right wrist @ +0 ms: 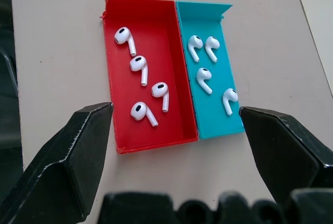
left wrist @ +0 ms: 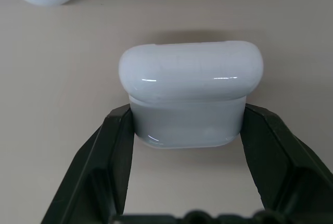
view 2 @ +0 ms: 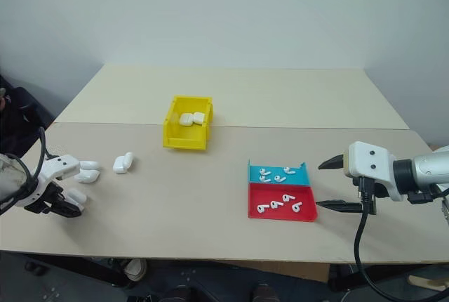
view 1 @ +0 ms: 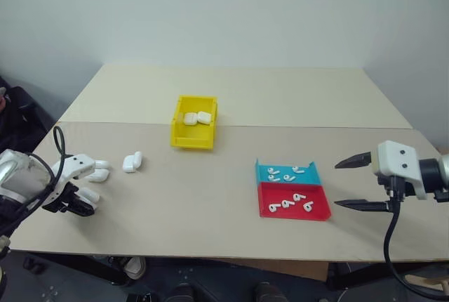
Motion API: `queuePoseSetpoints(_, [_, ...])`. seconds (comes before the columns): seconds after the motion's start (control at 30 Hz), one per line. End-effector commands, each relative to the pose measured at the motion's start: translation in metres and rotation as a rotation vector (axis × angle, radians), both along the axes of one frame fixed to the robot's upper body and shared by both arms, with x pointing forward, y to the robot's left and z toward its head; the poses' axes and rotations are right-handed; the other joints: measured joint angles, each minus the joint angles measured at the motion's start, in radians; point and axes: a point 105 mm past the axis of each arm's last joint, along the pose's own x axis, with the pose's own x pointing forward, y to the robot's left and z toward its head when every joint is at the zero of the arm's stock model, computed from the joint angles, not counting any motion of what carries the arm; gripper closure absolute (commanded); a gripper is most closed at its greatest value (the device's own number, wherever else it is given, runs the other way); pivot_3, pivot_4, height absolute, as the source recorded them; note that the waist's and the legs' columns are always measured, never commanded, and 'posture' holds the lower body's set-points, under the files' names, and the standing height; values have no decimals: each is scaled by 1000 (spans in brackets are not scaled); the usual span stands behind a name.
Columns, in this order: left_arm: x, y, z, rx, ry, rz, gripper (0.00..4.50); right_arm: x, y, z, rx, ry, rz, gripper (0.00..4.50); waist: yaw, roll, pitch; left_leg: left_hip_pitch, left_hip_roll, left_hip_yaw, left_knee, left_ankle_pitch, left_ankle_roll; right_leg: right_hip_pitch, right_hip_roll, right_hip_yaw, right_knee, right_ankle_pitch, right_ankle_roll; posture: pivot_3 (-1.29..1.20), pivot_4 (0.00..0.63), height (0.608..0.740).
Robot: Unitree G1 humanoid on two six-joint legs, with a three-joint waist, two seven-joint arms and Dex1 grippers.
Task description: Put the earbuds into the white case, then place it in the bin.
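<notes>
Left wrist view: white case (left wrist: 190,99) pinched between the left jaws.

Two shallow trays on a pale wooden bench

The bench (view 1: 231,98) is light tan, made of two boards joined along a seam that runs across it, and stands against a plain white wall (view 1: 224,7). Toward its right side lie a blue tray (view 1: 287,173) and a red tray (view 1: 295,201), touching along one long edge, the blue one farther from the front edge. Dark floor (view 1: 210,284) shows under the front edge, and a dark object (view 1: 17,116) sits at far left.
</notes>
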Motion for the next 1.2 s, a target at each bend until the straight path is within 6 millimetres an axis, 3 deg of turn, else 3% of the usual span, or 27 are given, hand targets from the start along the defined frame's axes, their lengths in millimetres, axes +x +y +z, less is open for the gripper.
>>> queuePoseSetpoints(0.03, [-2,4,6,17,-11,12,1732,1,3,11,-14,-61,19,0,-1,0,0,0,0,0,0,0,0,0,0,0,0,0,0,0,150,740])
queuePoseSetpoints(0.13, [2,4,12,40,-58,7,1732,3,3,11,-15,-66,20,0,-2,0,0,0,0,0,0,0,0,0,0,0,0,0,0,0,150,740])
queuePoseSetpoints(0.2, [5,-4,26,14,-128,-25,1732,3,1,14,-19,-75,18,0,-1,0,0,0,0,0,0,0,0,0,0,0,0,0,0,0,150,740])
queuePoseSetpoints(0.37, [-6,-63,81,-227,-387,-224,1732,1,-2,26,-29,-110,13,0,-2,-1,0,-2,0,0,1,0,0,-1,0,0,-1,1,-1,0,150,740])
queuePoseSetpoints(0.47, [-17,-100,94,-356,-546,-381,1732,2,-4,28,-50,-109,-11,0,0,1,-1,-2,0,0,1,0,0,0,-1,0,-1,0,0,0,150,740])
queuePoseSetpoints(0.67, [-10,-192,88,-661,-858,-523,1732,3,4,26,-150,-41,-32,0,3,5,-4,0,0,-1,6,0,1,3,1,0,0,3,1,0,150,740])
queuePoseSetpoints(0.77, [-18,-219,82,-760,-944,-642,1732,0,16,24,-186,-10,41,0,-6,2,-4,1,0,-1,9,1,0,4,1,3,-1,7,3,0,150,740])
queuePoseSetpoints(0.93, [-21,-246,78,-925,-1097,-809,1732,-3,35,14,-309,51,191,0,-16,3,-5,7,0,1,8,0,0,8,2,6,-2,8,3,0,150,740])
queuePoseSetpoints(1.2, [-29,-256,71,-1047,-1223,-891,1732,11,52,-2,-469,12,338,0,-8,3,-5,6,0,2,8,0,0,8,1,6,-4,8,3,0,150,740])
